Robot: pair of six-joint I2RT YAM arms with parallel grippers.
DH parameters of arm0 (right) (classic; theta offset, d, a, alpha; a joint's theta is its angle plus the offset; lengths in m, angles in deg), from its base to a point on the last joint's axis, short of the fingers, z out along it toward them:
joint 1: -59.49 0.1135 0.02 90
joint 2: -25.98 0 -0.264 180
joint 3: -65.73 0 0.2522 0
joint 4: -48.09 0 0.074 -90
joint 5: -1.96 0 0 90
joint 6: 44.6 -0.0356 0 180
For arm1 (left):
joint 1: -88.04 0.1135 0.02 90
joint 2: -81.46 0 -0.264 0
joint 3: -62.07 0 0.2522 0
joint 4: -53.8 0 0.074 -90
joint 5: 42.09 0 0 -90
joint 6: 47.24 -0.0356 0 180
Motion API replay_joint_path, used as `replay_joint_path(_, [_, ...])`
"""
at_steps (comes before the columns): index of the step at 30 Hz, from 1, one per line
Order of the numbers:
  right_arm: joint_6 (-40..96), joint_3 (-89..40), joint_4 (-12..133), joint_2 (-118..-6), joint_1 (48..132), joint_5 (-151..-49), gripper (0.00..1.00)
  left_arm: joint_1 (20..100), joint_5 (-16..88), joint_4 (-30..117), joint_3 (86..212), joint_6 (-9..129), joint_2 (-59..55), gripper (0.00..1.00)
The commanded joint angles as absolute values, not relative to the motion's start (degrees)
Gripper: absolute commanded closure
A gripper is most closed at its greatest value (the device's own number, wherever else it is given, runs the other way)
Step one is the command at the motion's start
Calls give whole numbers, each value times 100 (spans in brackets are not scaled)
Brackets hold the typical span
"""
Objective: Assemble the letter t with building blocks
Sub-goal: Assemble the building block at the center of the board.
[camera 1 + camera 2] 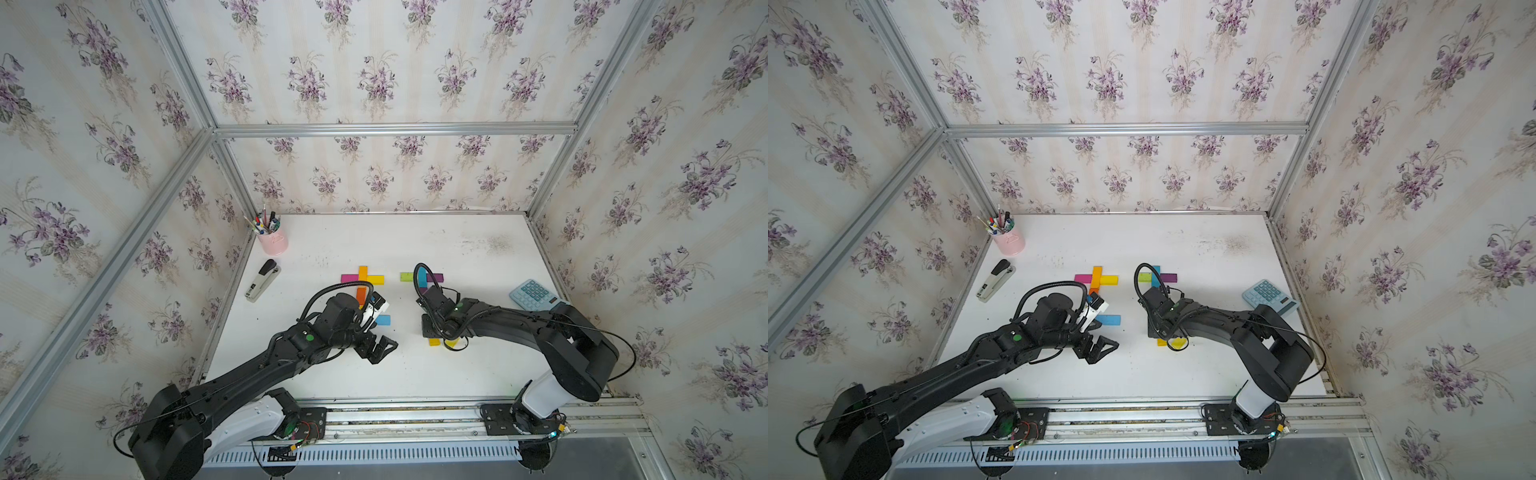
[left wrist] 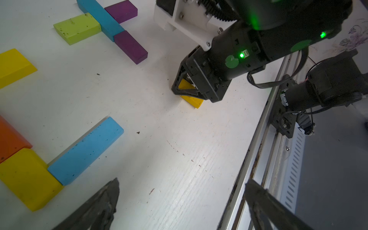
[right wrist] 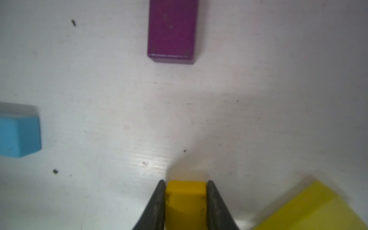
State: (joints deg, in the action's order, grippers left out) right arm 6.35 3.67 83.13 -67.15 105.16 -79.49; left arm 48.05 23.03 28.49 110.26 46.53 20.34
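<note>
Here, scuffed white table (image 1: pixel 415 374), floral-papered walls (image 1: pixel 395 83), right end effector (image 3: pixel 186 182) clamping yellow block (image 3: pixel 185 207), left end effector (image 2: pixel 182 182) released.

pen cup (image 1: pixel 273 241): far left corner of the table (image 1: pixel 415 241).
stapler (image 1: pixel 262 280): just before the pen cup.
calculator (image 1: pixel 534 294): by the right edge.
left cross of blocks (image 1: pixel 363 277): mid-table, left of the right cross (image 1: pixel 422 277).
side block (image 1: pixel 382 320): touching the left cross's near end.
front block (image 3: pixel 186 203): before the right cross, in the right claw (image 3: pixel 185 181).
neighbour block (image 1: pixel 453 343): just right of it.
</note>
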Motion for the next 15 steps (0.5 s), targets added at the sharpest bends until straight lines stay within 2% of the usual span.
replay_joint_path(1, [508, 204, 8578, -6877, 10457, -7677, 76, 4856, 2147, 3054, 11107, 4530, 1900, 0])
replay_joint_path(9, [523, 29, 8187, -7177, 10277, -7798, 68, 4962, 1968, 3018, 11177, 4467, 1766, 0])
replay_joint_path(15, [475, 117, 8138, -7114, 10281, -7855, 55, 4981, 1822, 3019, 11171, 4462, 1769, 0])
